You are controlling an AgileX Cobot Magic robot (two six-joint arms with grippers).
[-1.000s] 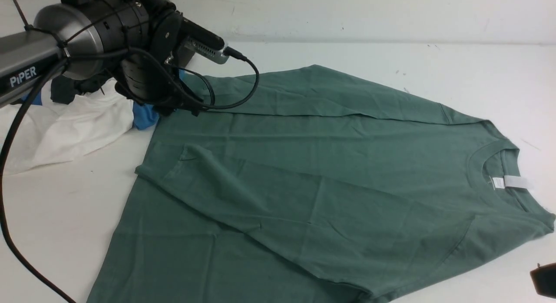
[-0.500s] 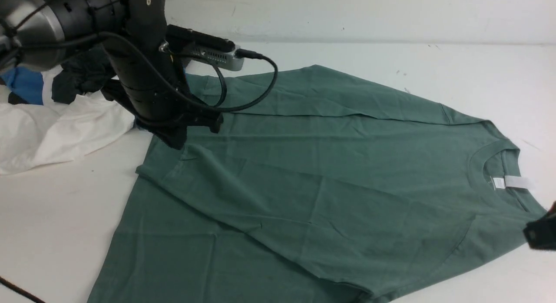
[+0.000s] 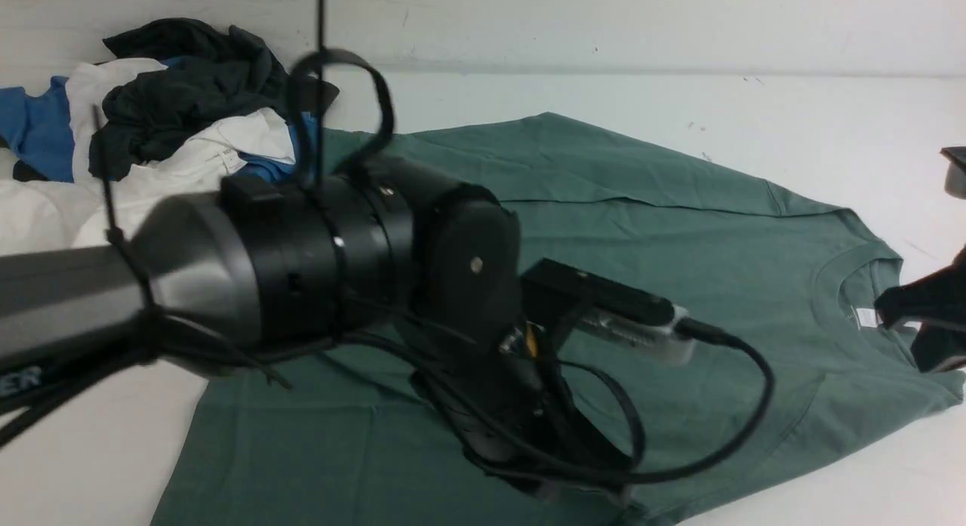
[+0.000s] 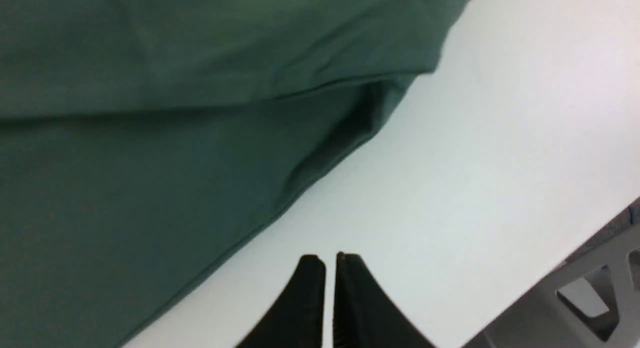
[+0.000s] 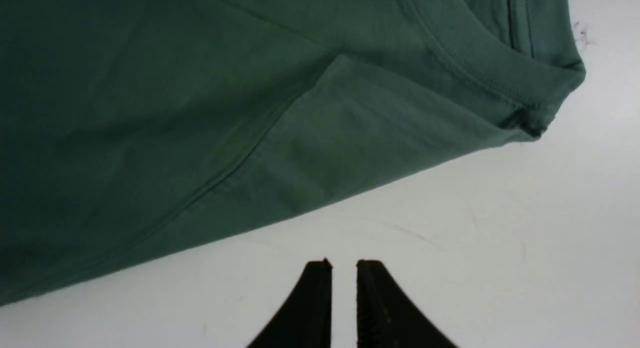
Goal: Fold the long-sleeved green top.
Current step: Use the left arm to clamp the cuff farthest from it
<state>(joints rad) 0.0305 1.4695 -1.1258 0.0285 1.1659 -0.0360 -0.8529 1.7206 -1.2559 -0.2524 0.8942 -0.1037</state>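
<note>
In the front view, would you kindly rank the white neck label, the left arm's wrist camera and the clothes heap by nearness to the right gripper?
1. white neck label, right beside the right gripper.
2. wrist camera, over mid-shirt.
3. clothes heap, far left.

Top [image 3: 679, 209] flat on table [image 3: 830, 111], clothes pile [image 3: 173, 126] behind its left corner.

Left arm [image 3: 302, 277] hides the top's [image 3: 679, 186] middle — hem cut off

My left arm [image 3: 302, 262] reaches across in front, wrist angled down. My left gripper [image 4: 324, 260] is closed and empty; my right gripper [image 5: 344, 265] is too, a sliver between its jaws.
</note>
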